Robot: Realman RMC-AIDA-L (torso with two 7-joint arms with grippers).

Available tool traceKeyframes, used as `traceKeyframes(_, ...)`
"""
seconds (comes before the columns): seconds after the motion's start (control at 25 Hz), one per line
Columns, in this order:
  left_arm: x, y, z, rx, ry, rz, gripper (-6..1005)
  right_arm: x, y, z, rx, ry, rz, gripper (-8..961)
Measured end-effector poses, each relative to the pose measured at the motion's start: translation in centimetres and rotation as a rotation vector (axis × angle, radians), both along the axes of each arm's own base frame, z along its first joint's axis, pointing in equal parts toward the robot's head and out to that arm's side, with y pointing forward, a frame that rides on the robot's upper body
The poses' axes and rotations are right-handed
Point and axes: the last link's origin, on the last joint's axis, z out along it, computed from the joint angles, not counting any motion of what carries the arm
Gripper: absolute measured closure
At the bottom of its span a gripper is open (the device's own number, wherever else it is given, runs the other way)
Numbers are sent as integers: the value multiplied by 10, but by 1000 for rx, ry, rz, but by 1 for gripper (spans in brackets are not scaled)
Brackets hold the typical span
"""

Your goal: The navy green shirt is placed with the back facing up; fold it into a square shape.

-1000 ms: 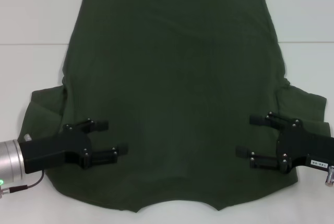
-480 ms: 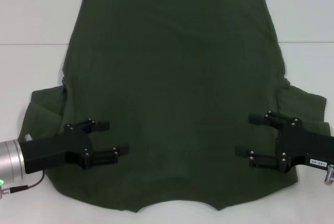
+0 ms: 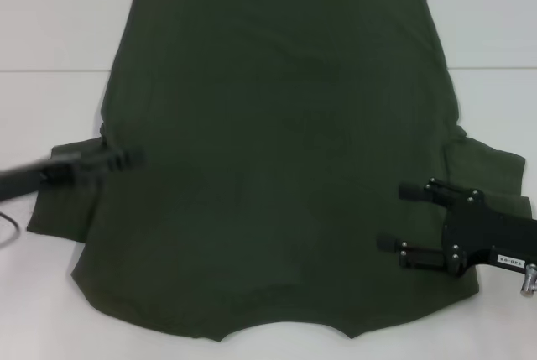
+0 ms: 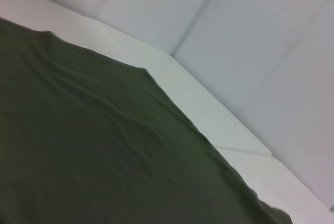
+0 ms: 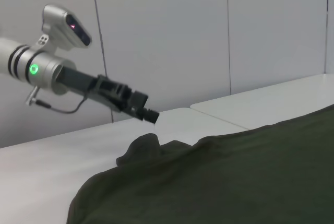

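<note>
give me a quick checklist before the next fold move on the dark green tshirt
1. Dark olive-green cotton T-shirt flat, plain back up: ok.
2. Right black gripper over the shirt's right edge, fingers open: ok.
3. Left black gripper near the left sleeve: ok for place, fingers open.
4. Either gripper holding cloth: not ok; the right wrist view shows the left one raised above the shirt.
5. Both sleeves spread out to the sides, none folded in yet: ok.
6. White table bare around the hem: ok.

Head camera looks down; both wrist cameras skim the shirt (image 3: 277,150).
</note>
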Motion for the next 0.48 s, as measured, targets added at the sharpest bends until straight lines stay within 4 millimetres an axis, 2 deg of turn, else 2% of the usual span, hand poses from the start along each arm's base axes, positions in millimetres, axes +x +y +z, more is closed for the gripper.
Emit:
traceKeyframes(0.24,-11,26,44,-25,19,233,122,-1,0,-1,-8,-3,5,37)
traceKeyframes(0.36,-20,36,56,-34,102,356,127,-2,-1,-3,-18,-8,12,38)
traceKeyframes(0.48,-24,42,60,-58,187,398,133,-2,-1,-4,-23,-7,12,38)
